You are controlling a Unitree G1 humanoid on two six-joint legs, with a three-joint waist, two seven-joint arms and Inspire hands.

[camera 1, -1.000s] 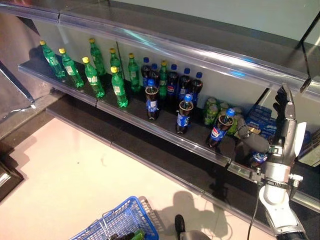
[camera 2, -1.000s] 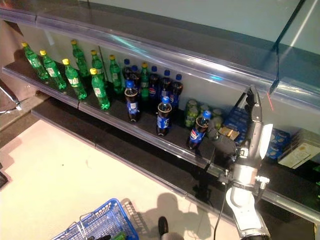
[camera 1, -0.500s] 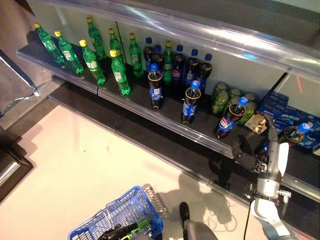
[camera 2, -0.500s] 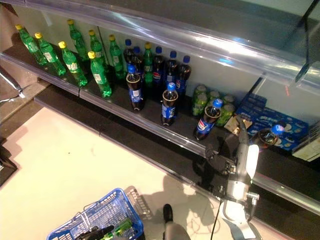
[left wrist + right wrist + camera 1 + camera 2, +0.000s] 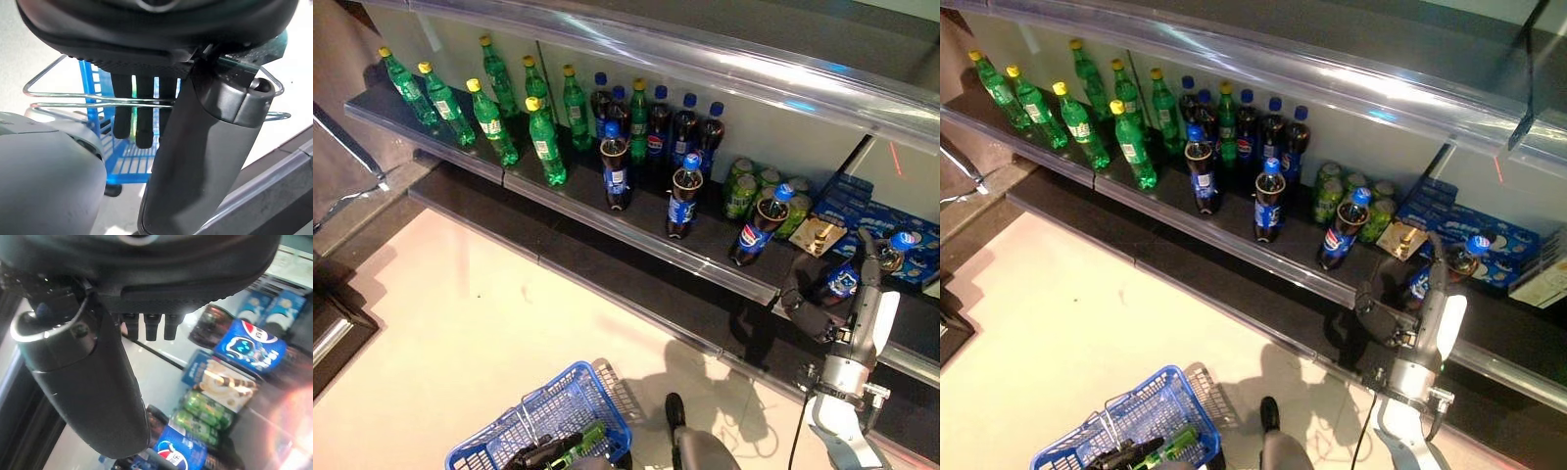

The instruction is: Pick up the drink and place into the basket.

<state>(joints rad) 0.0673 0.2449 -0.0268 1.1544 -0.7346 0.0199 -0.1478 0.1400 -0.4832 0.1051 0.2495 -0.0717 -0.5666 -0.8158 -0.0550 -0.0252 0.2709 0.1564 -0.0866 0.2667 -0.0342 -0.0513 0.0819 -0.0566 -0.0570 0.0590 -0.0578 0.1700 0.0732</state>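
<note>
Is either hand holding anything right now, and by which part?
Left hand hooks the blue basket by its wire handles. Right hand is open, holding nothing.

The robot's right hand (image 5: 854, 294) is dark, with long thin black fingers (image 5: 145, 327) and a fat grey thumb. A white cover sits on the side of it. The wrist below is shiny silver metal with small screws. The left hand (image 5: 146, 63) is dark too, with black fingers and a smooth grey thumb.
</note>
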